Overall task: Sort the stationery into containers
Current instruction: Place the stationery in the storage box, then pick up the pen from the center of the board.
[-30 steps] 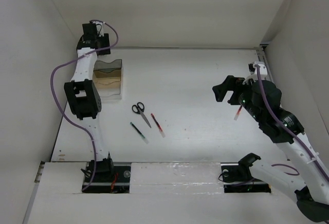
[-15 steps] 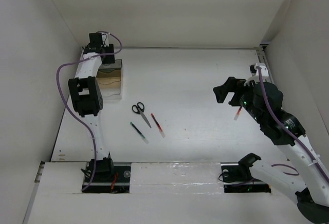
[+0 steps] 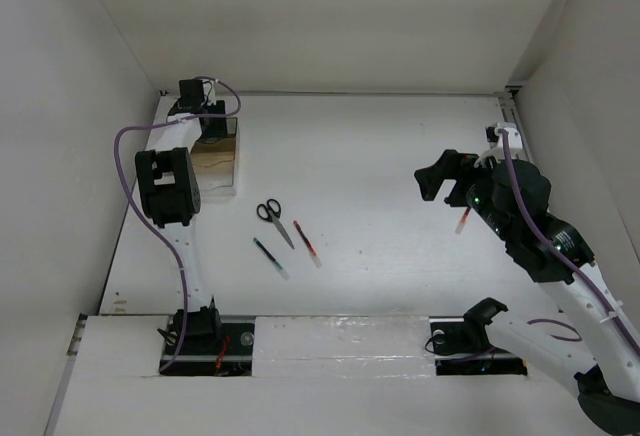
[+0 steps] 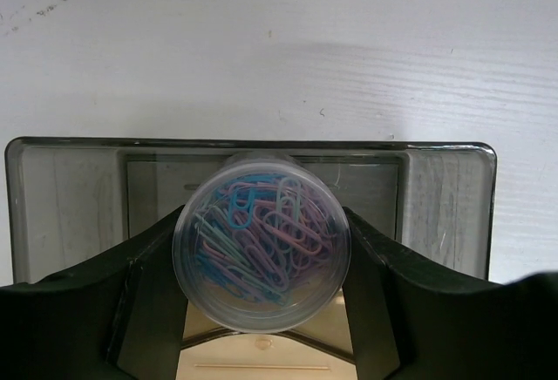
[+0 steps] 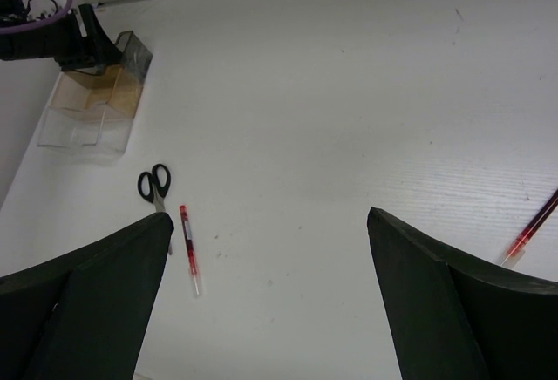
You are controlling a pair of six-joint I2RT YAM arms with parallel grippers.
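My left gripper (image 3: 208, 121) is shut on the small round clear cylinder (image 4: 261, 240), which is full of pastel paper clips. It holds the cylinder over the far end of the clear box (image 3: 216, 164) with the brownish interior, whose rim (image 4: 253, 144) shows in the left wrist view. The black-handled scissors (image 3: 270, 212), the red pen (image 3: 307, 243) and the dark pen (image 3: 270, 257) lie on the table in front of the box. The scissors (image 5: 153, 184) and red pen (image 5: 188, 247) also show in the right wrist view. My right gripper (image 3: 441, 180) is open and empty, raised at the right.
A second red pen (image 3: 463, 220) lies on the table beside the right arm, and also shows in the right wrist view (image 5: 532, 227). White walls close in the table at the back and both sides.
My left gripper has come forward and down from the back wall with the cylinder, ending over the box's far end. The right arm has hardly moved.
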